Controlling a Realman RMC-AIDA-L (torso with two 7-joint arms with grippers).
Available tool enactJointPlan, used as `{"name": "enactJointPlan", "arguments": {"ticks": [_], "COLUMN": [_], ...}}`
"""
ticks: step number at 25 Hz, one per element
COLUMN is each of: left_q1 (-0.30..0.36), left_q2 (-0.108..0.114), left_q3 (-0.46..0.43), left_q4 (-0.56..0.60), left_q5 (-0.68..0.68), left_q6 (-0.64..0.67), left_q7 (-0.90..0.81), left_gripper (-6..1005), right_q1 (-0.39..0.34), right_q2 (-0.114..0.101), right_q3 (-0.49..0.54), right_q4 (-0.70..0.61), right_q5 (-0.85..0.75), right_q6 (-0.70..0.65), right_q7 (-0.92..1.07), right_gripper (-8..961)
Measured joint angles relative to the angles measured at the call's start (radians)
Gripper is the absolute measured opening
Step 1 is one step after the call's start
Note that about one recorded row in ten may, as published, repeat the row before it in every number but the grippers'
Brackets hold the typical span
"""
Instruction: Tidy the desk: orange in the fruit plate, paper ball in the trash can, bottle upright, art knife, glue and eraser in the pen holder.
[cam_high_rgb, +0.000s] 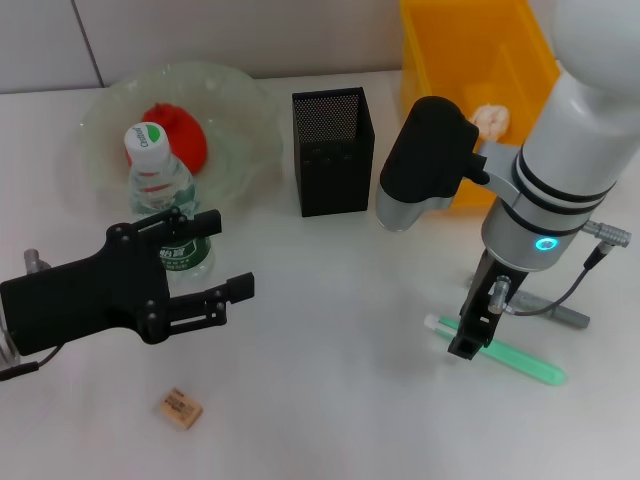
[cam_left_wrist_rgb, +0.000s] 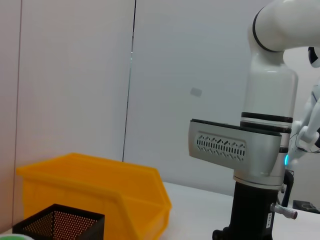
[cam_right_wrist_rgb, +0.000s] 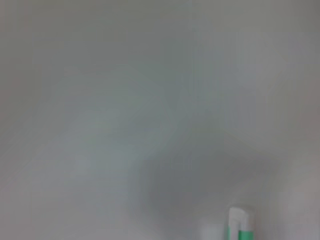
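On the right of the desk, right gripper (cam_high_rgb: 470, 335) hangs directly over the green glue stick (cam_high_rgb: 497, 351), fingers down at its capped end; whether they have closed on it I cannot tell. Grey art knife (cam_high_rgb: 548, 306) lies just behind, on the table. Left gripper (cam_high_rgb: 222, 297) hovers near the bottle, fingers apart, holding nothing.

Judged done: bottle (cam_high_rgb: 160, 190) standing upright by the fruit plate (cam_high_rgb: 240, 95); a red-orange fruit (cam_high_rgb: 178, 133) in that plate; pale paper ball (cam_high_rgb: 492, 119) inside the yellow bin (cam_high_rgb: 440, 50).

Judged left: glue, art knife, and eraser (cam_high_rgb: 182, 408), which lies at the near edge, well apart from the black mesh pen holder (cam_high_rgb: 333, 152). Nothing visible in the holder yet
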Motion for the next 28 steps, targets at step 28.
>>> {"name": "enactJointPlan", "arguments": {"ticks": [28], "left_q1": [0.001], "left_q2": [0.0], "left_q3": [-0.004], "left_q4": [-0.017], "left_q5": [0.0], "left_q6": [0.004], "left_q7": [0.026], "left_gripper": [812], "right_q1": [0.001], "right_q2": [0.0], "right_q3": [-0.013], "right_q4": [0.014], "right_q5": [0.0], "right_q6": [0.024], "right_q7": [0.006], "right_gripper": [156]}}
